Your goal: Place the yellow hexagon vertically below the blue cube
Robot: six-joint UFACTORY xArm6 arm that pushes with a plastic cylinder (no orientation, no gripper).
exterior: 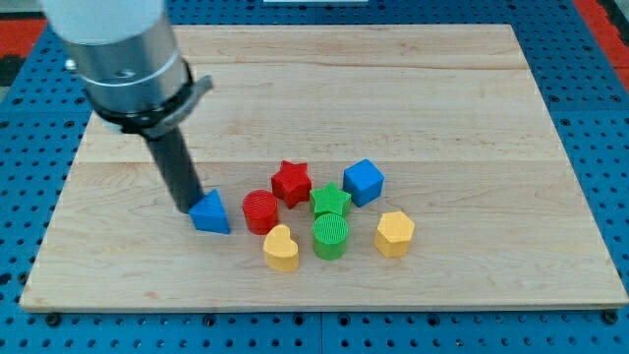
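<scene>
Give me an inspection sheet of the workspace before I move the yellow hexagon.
Surface: wooden board, flat, on a blue pegboard.
Job's things: yellow hexagon sits just below and slightly to the view's right of the blue cube, apart from it.
Clutter: blue triangle, red cylinder, red star, green star, green cylinder, yellow heart, clustered at the view's left of the hexagon.
Grippers: none; my tip is at the blue triangle's left edge, far from the hexagon.
Cables: nothing seen.
Surroundings: blue pegboard, with red surfaces at the view's top corners.

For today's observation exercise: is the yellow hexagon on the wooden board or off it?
On it. The yellow hexagon rests flat on the wooden board, below and right of the blue cube.
</scene>
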